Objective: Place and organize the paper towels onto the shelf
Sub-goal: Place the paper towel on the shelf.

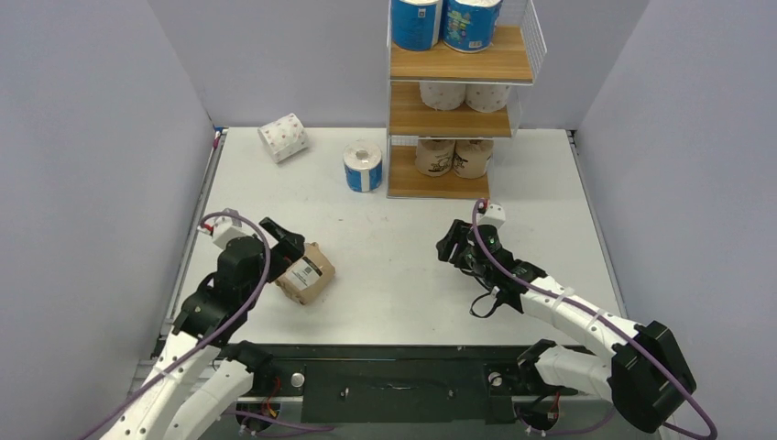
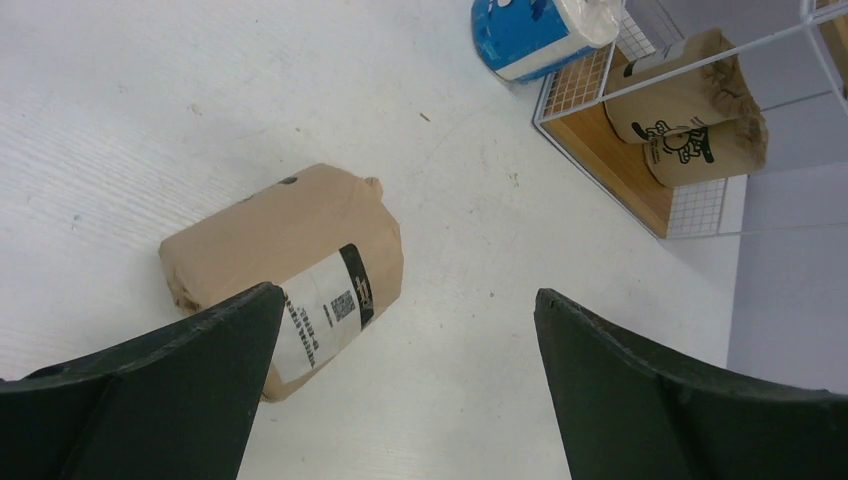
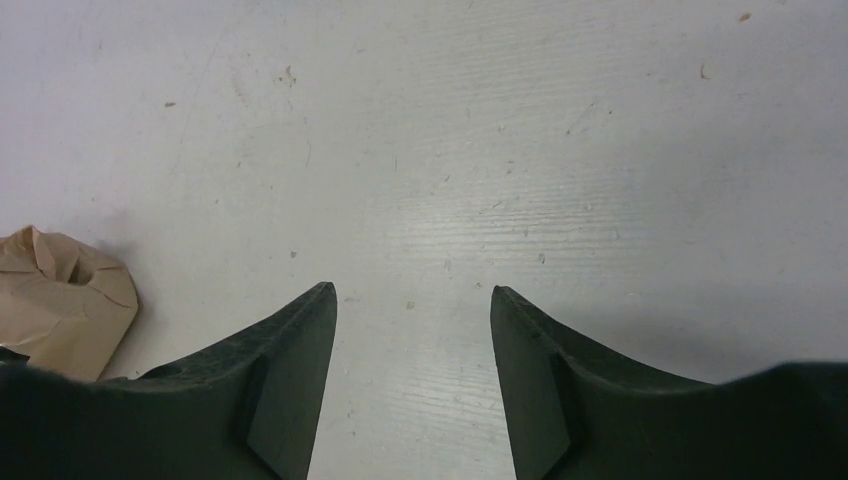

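Observation:
The shelf (image 1: 509, 60) stands at the back with two blue paper towels (image 1: 417, 23) on top, two white ones (image 1: 443, 94) in the middle and two brown ones (image 1: 434, 157) at the bottom. On the table lie a pink-dotted white roll (image 1: 283, 137), an upright blue roll (image 1: 363, 166) and a brown labelled roll (image 1: 306, 274) on its side. My left gripper (image 1: 291, 249) hangs wide open over that brown roll (image 2: 290, 260), which lies by the left finger, outside the gap (image 2: 408, 293). My right gripper (image 1: 451, 243) is open over bare table (image 3: 411, 288).
Grey walls close in the table on three sides. In the left wrist view the blue roll (image 2: 530, 35) stands beside the shelf's wire corner (image 2: 575, 85). The brown roll's crumpled end (image 3: 60, 300) shows at the left of the right wrist view.

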